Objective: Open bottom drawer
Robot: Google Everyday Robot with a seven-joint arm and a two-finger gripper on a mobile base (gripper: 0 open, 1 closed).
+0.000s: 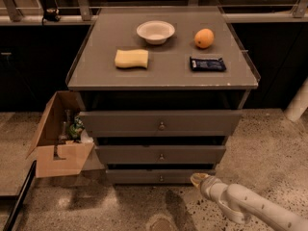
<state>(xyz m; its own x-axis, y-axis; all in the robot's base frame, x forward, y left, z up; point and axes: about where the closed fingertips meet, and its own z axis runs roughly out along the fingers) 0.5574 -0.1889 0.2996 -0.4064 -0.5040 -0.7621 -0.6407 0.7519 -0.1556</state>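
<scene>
The gripper (199, 179) sat low at the near right, its pale tip just beside the right end of the bottom drawer (139, 176). Whether it was open or closed could not be told. The arm (260, 208) ran back from it toward the near right corner, close above the speckled floor (269, 148).

The bottom drawer was the slimmest of the three grey fronts, lowest in the cabinet and looking shut. Its small round knob (161, 179) was at the centre, left of the gripper and apart from it.

That knob was probably the only good hold: small, hard, smooth metal that could slip from a loose grip. The drawer itself looked stiff and would likely slide straight out toward the near side, its weight unknown.

Above it were the middle drawer (125, 154) and the top drawer (120, 123). A cardboard box (57, 158) stood on the floor at the left.
</scene>
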